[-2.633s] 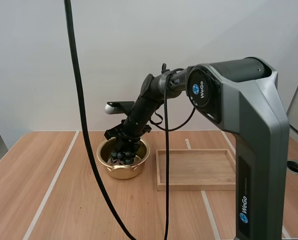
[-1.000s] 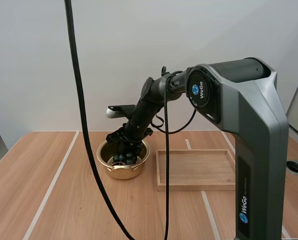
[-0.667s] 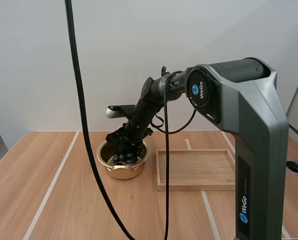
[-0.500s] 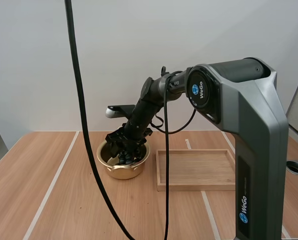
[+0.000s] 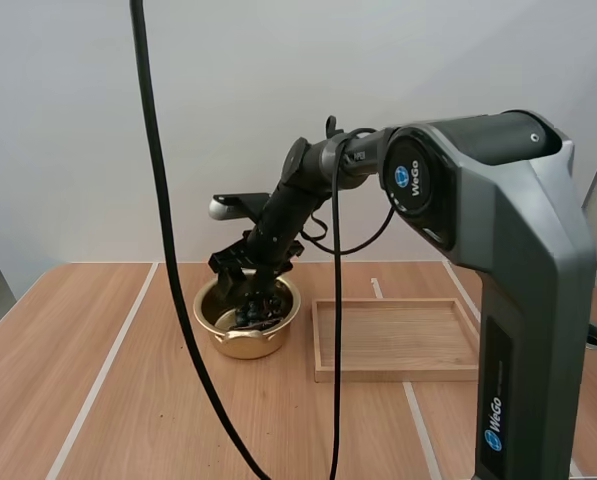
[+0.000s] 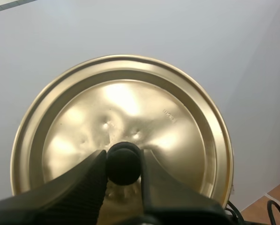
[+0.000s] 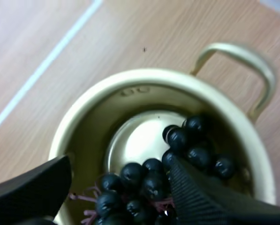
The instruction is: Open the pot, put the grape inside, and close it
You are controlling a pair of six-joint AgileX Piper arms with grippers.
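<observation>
The gold pot [image 5: 240, 340] stands open on the table, left of the tray. A bunch of dark grapes [image 7: 147, 183] lies inside the pot [image 7: 83, 110], free of any grip. My right gripper [image 5: 248, 288] hangs just above the pot's mouth, open, with its fingers [image 7: 34, 187] spread to either side of the grapes [image 5: 255, 315]. My left gripper [image 6: 123, 161] is shut on the black knob [image 6: 123, 164] of the gold lid [image 6: 177, 126], held up in front of a pale wall.
A shallow wooden tray [image 5: 396, 340] lies right of the pot with nothing in it. The right arm's tall grey base [image 5: 518, 300] stands at the near right. Bare wooden table lies to the left of and in front of the pot.
My right gripper has opened over the pot and let the grapes drop inside, then risen slightly. The left gripper has kept its hold on the lid.
</observation>
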